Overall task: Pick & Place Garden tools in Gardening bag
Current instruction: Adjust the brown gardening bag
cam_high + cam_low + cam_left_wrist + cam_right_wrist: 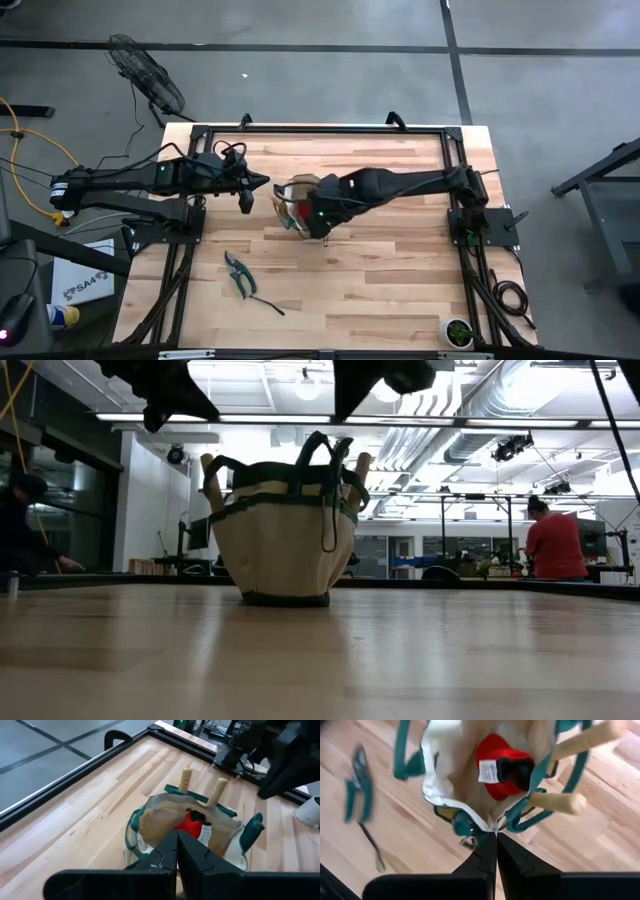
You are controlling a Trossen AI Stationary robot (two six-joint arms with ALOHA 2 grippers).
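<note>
1. My left pincer is hovering just left of the gardening bag, its fingers closed together and holding nothing.
2. My right pincer is hanging over the bag's near rim, fingers pressed shut, empty.
3. The pruning shears are lying on the desk well in front of the bag; the low view is missing them.
4. Inside the bag, the red glove is sitting, while two wooden handles are sticking up from its pockets.

bag mouth: blocked by right gripper above | table front: shears, thin dark item, potted plant
</note>
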